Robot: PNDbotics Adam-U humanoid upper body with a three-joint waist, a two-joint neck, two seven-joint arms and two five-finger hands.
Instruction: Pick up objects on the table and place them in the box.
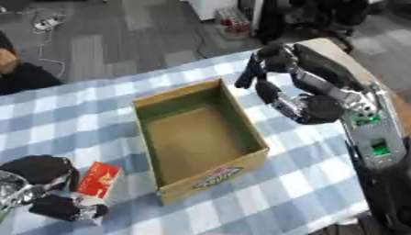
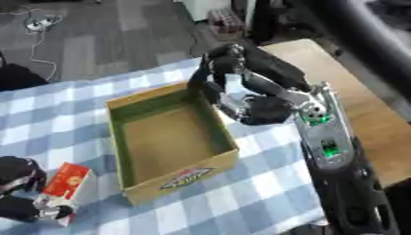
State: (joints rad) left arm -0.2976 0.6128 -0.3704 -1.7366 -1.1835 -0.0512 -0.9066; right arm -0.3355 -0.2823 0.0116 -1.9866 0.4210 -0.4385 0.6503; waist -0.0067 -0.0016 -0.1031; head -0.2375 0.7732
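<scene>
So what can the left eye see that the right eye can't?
Only the left eye view shows the hand of a person in dark clothes at the far left edge. Only the right eye view shows the bare wooden tabletop widely, right of the checkered cloth. Both show the empty cardboard box, the right hand curled beside it holding nothing, and the left hand wrapped round the red and white packet.

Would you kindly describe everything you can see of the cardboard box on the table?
The cardboard box is an open-topped, rectangular carton of brown card, its inner walls tinged green, with a printed logo on the near outer side. It stands upright, turned askew, on the blue-and-white checked tablecloth, and its inside looks empty. The right hand hangs just beyond its far right corner; they do not touch. The red packet lies apart, to its left.
</scene>
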